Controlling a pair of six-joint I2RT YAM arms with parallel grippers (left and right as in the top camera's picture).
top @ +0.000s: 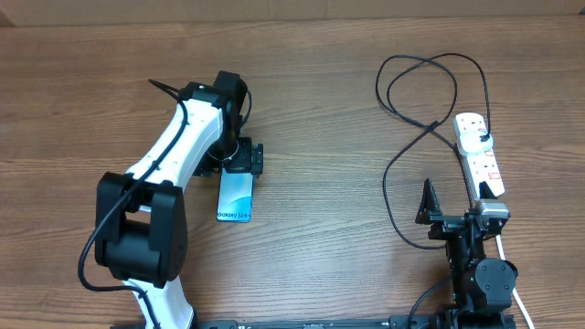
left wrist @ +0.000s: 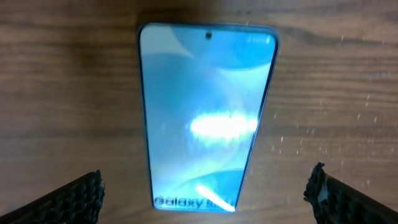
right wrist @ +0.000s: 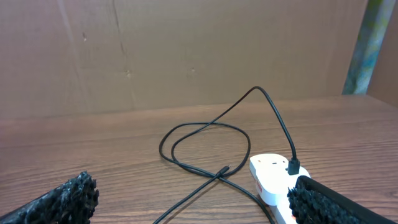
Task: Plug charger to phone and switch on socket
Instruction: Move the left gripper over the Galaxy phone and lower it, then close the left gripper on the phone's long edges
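The phone [top: 235,199] lies flat on the wooden table, blue-white screen up, "Galaxy S24" text at its near end. My left gripper [top: 245,160] hovers over its far end, open. In the left wrist view the phone [left wrist: 205,118] fills the middle, and the left gripper [left wrist: 206,186] straddles it with its fingers [left wrist: 74,199] wide apart, touching nothing. The white socket [top: 479,155] lies at the right, with the black charger [top: 402,155] plugged into it and looping across the table. My right gripper [top: 457,206] stands open at the socket's near end. From the right wrist I see the charger's plug tip [right wrist: 225,168] loose on the wood beside the socket [right wrist: 270,177], beyond the open right gripper [right wrist: 193,186].
The socket's thick white cord [top: 512,265] runs toward the front edge by the right arm's base. A brown cardboard wall [right wrist: 186,50] stands behind the table. Bare wood lies between the phone and the charger loops.
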